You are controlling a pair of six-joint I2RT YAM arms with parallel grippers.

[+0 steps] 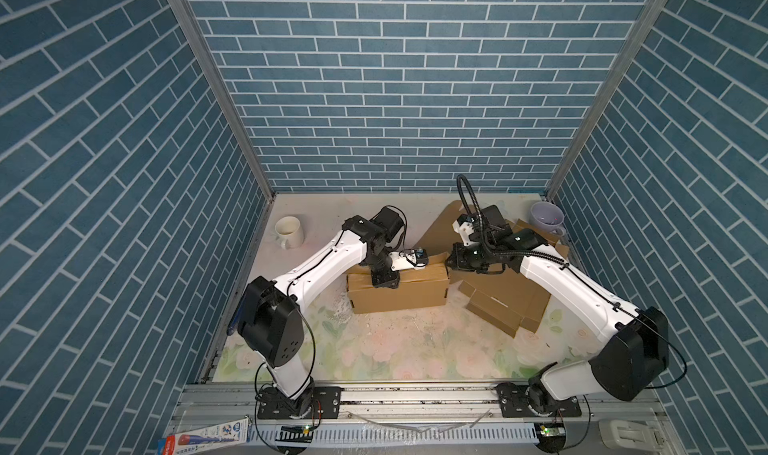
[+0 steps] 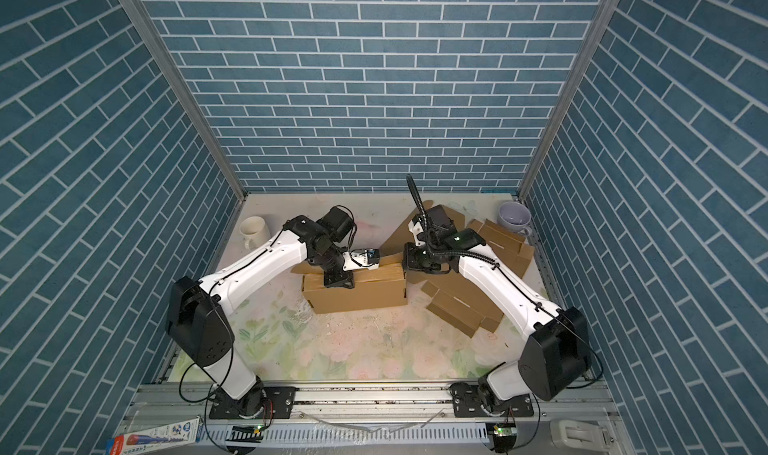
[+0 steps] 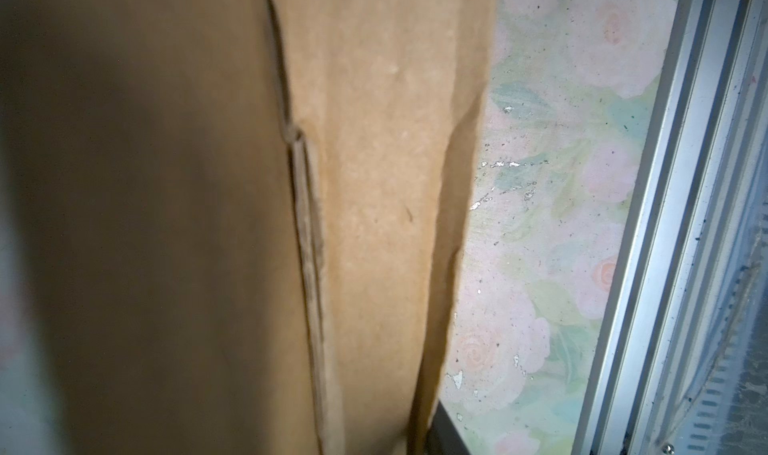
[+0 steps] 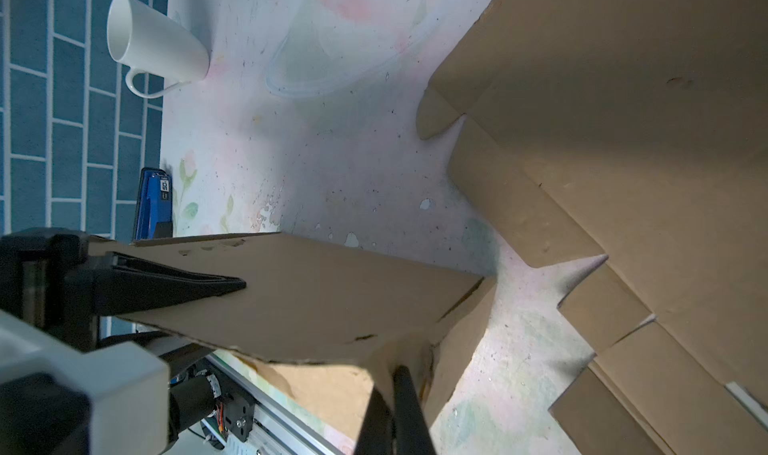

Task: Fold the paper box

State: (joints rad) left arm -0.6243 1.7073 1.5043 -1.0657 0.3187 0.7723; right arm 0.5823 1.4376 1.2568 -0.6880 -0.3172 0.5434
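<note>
The paper box (image 1: 399, 301) is brown cardboard, partly formed, and stands mid-table in both top views (image 2: 357, 295). My left gripper (image 1: 384, 282) comes down over its top edge and is shut on a long wall. That wall (image 3: 374, 182) fills the left wrist view, where only a dark fingertip (image 3: 446, 432) shows. In the right wrist view the left gripper (image 4: 232, 284) lies flat against that wall (image 4: 332, 299). My right gripper (image 1: 448, 261) sits at the box's right end. Its black fingers (image 4: 405, 394) are pinched together on an end flap (image 4: 384, 365).
Flat cardboard blanks (image 1: 498, 303) lie at the right, under and behind my right arm. A white mug (image 1: 289, 230) stands at the back left and a lilac mug (image 1: 546, 218) at the back right. A blue tool (image 4: 153, 203) rests by the left wall.
</note>
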